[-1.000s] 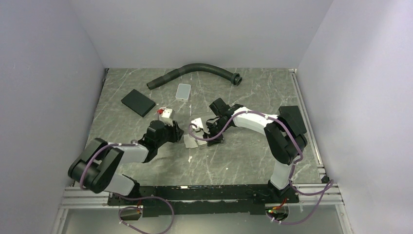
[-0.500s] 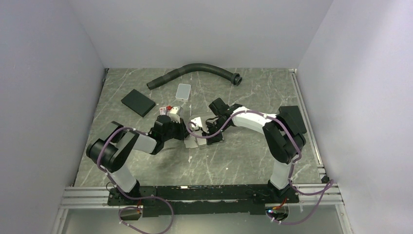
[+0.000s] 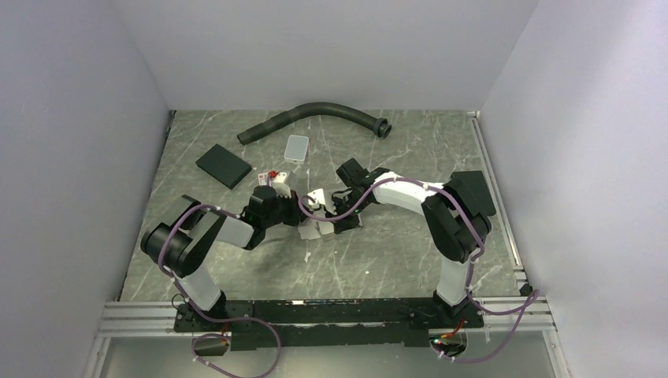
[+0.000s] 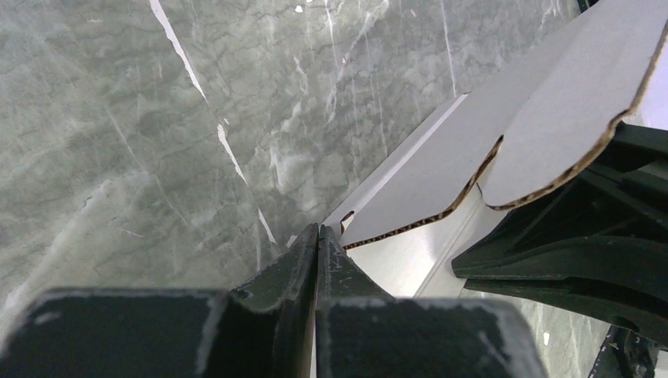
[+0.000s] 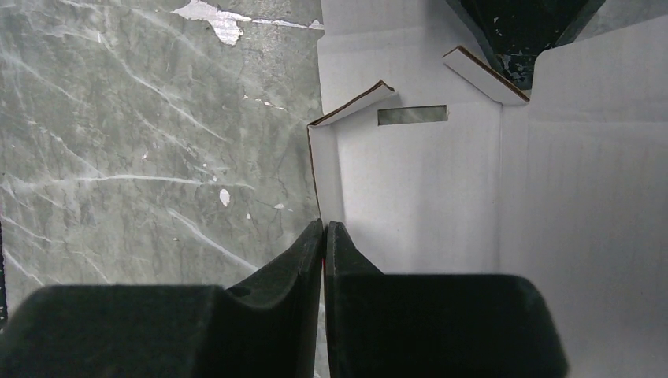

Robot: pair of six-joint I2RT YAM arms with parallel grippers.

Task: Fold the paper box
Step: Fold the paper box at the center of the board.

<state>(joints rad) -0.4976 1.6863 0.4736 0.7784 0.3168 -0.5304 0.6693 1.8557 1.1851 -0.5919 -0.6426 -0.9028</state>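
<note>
The paper box [image 3: 311, 230] lies half open on the grey marble table [image 3: 370, 260], between both arms. The right gripper [image 5: 323, 225] is pinched tight on the edge of its side wall. The left gripper [image 4: 317, 230] is squeezed together at a box corner; I cannot tell if card is inside. There is room to move on the near side. Pale walls [image 3: 79, 118] stand around.

Open tabletop [image 3: 354, 268] nearside, paper box [image 3: 312, 231] blocking centre, black pad [image 3: 224, 166], grey tile [image 3: 296, 147], hose [image 3: 315, 116] across far side

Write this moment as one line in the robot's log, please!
left gripper: shut on paper box edge | right gripper: shut on paper box edge | fold: not finished
</note>
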